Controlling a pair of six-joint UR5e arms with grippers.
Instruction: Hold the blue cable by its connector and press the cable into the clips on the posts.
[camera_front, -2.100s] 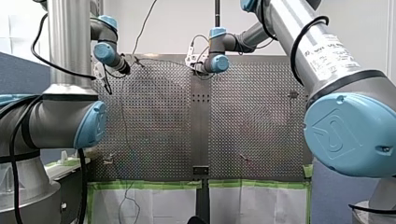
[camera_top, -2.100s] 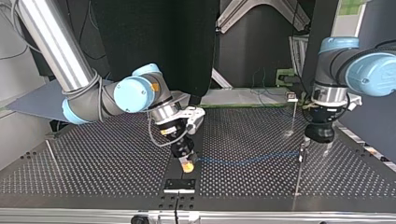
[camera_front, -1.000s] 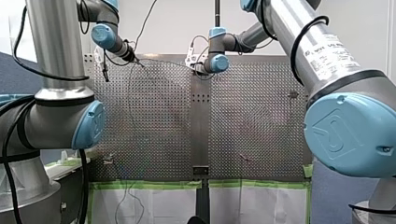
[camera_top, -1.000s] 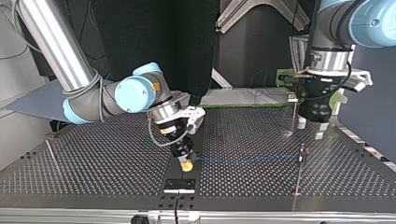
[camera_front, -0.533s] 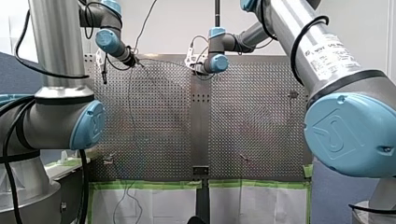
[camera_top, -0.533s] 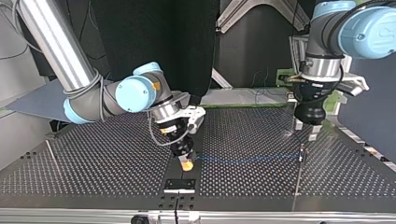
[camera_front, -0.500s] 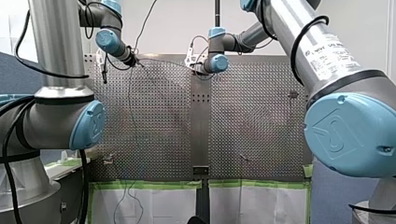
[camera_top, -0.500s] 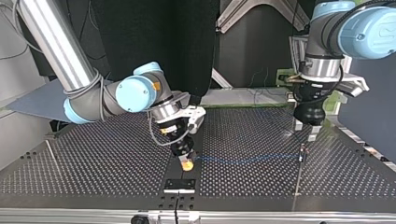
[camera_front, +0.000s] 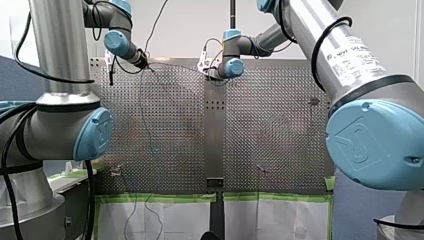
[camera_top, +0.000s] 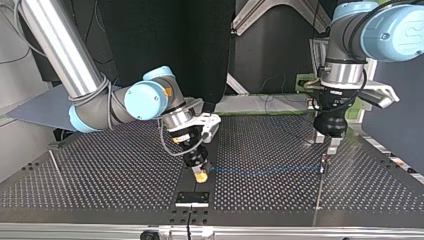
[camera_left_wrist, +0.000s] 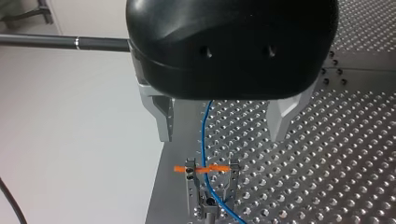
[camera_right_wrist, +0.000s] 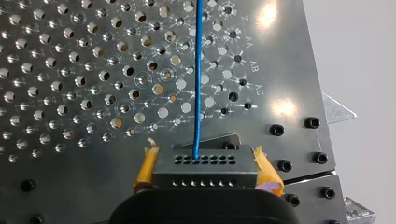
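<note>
Now my right tool (camera_top: 200, 176) is squeezed tight on the black connector (camera_right_wrist: 205, 173), with one yellow pad (camera_right_wrist: 145, 165) on each side of it. It sits low over the worktop (camera_top: 100, 175), near the middle of the top view and just behind a small black plate (camera_top: 192, 198). The blue cable (camera_right_wrist: 198, 84) comes out of a hole in the connector and runs straight away from the tool, over the holes in the worktop. In the top view it goes as a thin blue line toward the right, as far as a thin post (camera_top: 319, 192). At the top of that post is a small metal clip (camera_left_wrist: 211, 184) with orange bits across it, and the cable lies in the clip. My left tool (camera_left_wrist: 222, 123) hangs just above the clip. Its two metal fingers (camera_left_wrist: 162, 116) are wide apart and hold nothing. In the left wrist view the cable shows between them and touches neither. A thin pale rod (camera_top: 55, 167) stands far off at the top view's left.
</note>
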